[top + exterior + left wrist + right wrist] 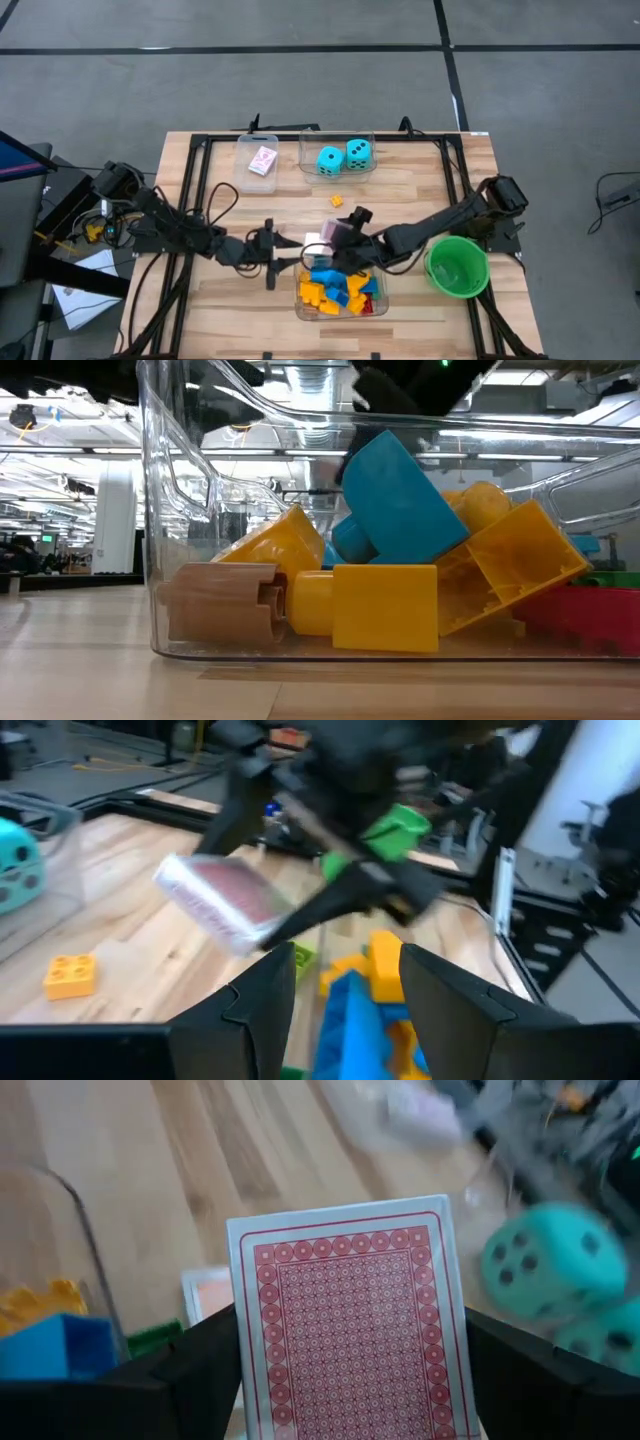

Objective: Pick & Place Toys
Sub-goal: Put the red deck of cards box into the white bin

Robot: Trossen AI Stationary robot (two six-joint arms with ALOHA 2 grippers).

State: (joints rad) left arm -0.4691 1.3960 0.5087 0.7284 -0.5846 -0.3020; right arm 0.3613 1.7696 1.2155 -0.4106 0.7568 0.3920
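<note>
Right wrist view shows the right gripper with its fingers clamped on a pink-backed card pack, held above the tabletop beside the brick tub, while the left gripper waits nearby, fingers spread

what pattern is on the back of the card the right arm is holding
A red lattice of small circles inside a red border on white, on the card; clearest in the right wrist view.
</note>
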